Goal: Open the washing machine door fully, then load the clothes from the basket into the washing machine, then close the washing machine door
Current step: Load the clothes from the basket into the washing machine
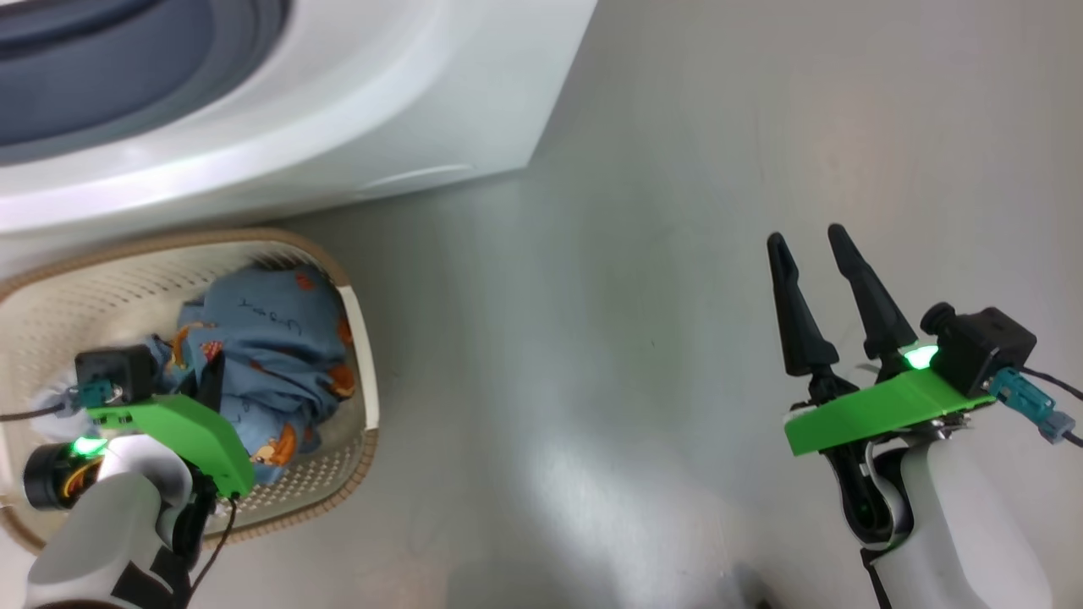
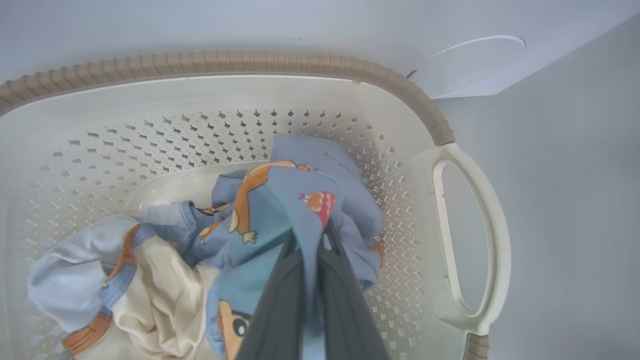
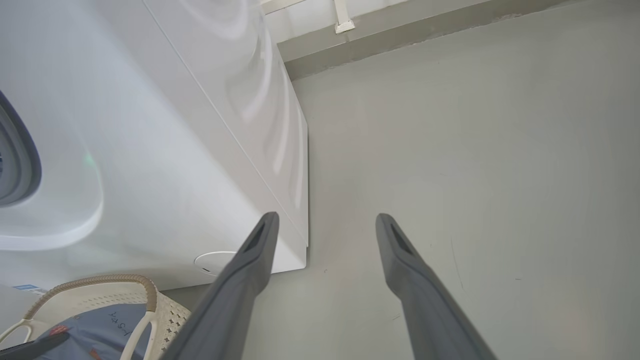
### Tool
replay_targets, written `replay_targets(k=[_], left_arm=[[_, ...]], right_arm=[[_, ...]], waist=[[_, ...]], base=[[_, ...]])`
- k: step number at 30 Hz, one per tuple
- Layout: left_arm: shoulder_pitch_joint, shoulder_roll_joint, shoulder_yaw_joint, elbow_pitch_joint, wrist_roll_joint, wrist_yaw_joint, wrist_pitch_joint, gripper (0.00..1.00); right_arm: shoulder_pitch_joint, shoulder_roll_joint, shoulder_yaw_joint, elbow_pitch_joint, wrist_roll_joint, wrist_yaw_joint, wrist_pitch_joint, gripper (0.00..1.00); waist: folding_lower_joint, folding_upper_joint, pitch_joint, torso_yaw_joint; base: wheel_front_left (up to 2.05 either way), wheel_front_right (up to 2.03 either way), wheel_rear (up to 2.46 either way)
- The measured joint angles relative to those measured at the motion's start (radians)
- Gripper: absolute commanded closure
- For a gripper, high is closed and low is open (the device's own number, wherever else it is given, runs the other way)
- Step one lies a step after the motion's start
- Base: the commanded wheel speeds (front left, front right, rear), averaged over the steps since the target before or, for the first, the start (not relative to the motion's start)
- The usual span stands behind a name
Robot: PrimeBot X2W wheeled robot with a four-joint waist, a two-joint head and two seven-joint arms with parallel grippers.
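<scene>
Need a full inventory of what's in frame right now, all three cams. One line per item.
washing machine: one, white, upper left of the head view
gasket: one, grey-blue, at the machine's opening
round flap: one, white, low on the machine's front near its corner
label sticker: one, blue, low on the machine's front
basket: one, cream with brown rim, on the floor right in front of the machine
clothes: a few pieces, light blue with orange prints plus cream, piled in the basket
floor: grey, beside the machine
left hand: dark fingers, shut on a fold of the clothes, inside the basket
right hand: dark fingers, open, empty, over bare floor
</scene>
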Motion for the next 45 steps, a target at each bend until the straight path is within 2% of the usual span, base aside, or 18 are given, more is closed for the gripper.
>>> replay_targets(k=[5,10,13,24,45], left_arm=[[0.058,0.003,0.053,-0.125,0.006,0.022,-0.001,1.0],[0.166,0.003,0.128,-0.281,0.056,0.055,-0.002,1.0],[0.23,0.003,0.168,-0.347,0.083,0.058,-0.001,1.0],[0.374,-0.025,0.314,-0.569,0.201,0.058,-0.002,1.0],[0.559,-0.148,0.503,-0.9,0.391,0.036,-0.008,1.0]], right_arm=[[0.021,-0.007,-0.009,0.005,0.0,0.0,0.0,0.0],[0.052,-0.014,-0.019,0.007,0.0,0.0,0.0,0.0],[0.063,-0.016,-0.02,0.009,0.0,0.0,0.0,0.0],[0.102,-0.022,-0.018,0.025,0.0,0.0,0.0,0.0],[0.195,-0.033,-0.033,0.01,-0.02,0.0,0.0,0.0]], waist=[[0.0,0.0,-0.049,0.016],[0.0,0.0,-0.1,0.031],[0.0,0.0,-0.132,0.041],[0.0,0.0,-0.251,0.062],[0.0,0.0,-0.465,0.09]], base=[[0.0,0.0,0.0],[0.0,0.0,0.0],[0.0,0.0,0.0],[0.0,0.0,0.0],[0.0,0.0,0.0]])
